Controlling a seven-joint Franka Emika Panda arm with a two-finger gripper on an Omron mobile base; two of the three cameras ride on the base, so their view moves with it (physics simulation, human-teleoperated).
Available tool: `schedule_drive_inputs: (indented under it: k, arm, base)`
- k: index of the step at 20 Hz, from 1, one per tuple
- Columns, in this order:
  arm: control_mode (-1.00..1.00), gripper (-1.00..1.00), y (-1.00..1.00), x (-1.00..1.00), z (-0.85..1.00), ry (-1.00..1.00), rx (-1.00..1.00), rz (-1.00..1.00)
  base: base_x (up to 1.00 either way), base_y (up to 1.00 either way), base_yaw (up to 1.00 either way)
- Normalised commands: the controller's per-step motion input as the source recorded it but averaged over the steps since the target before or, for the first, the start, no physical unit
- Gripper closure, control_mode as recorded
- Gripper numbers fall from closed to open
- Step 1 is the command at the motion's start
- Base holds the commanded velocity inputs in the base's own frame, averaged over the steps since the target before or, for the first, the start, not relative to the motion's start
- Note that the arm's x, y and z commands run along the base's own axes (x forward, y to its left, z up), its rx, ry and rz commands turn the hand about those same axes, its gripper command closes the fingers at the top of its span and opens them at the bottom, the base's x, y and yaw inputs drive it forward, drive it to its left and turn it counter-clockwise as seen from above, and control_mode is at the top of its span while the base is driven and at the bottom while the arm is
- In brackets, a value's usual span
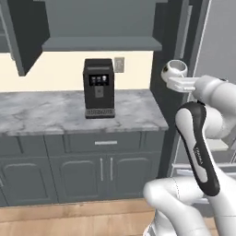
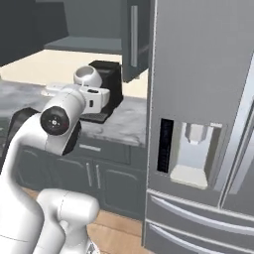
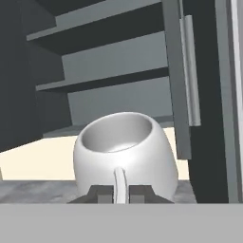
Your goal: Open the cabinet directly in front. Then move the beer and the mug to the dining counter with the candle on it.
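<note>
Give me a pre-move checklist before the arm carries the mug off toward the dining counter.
1. Grip on mug: ok. The gripper is pinched on its handle, mug upright, opening up.
2. Mug clear of the cabinet: ok. It is held out in front of the open shelves and the marble worktop.
3. Cabinet door clearance: cannot tell. The open door and its bar handle stand close on the mug's right in the hand view.
4. Coffee machine clearance: ok in the left base view, where it stands apart from the mug.
5. Fridge beside the arm: cannot tell whether the swing would clear it.
6. Beer moved: cannot tell.
</note>
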Motion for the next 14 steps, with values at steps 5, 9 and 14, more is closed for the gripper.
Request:
schedule_drive_inputs:
  k: [5, 9, 14]
  arm:
    - [1.0, 1.0, 0.0, 0.0, 0.0, 0.0, 0.0, 0.0]
    - [1.0, 1.0, 0.0, 0.0, 0.0, 0.0, 0.0, 0.0]
    - [1.0, 1.0, 0.0, 0.0, 0.0, 0.0, 0.0, 0.0]
  base:
    - [-0.42, -0.55, 0.64]
    - [-0.44, -0.23, 0.8]
    - [-0.35, -0.12, 0.86]
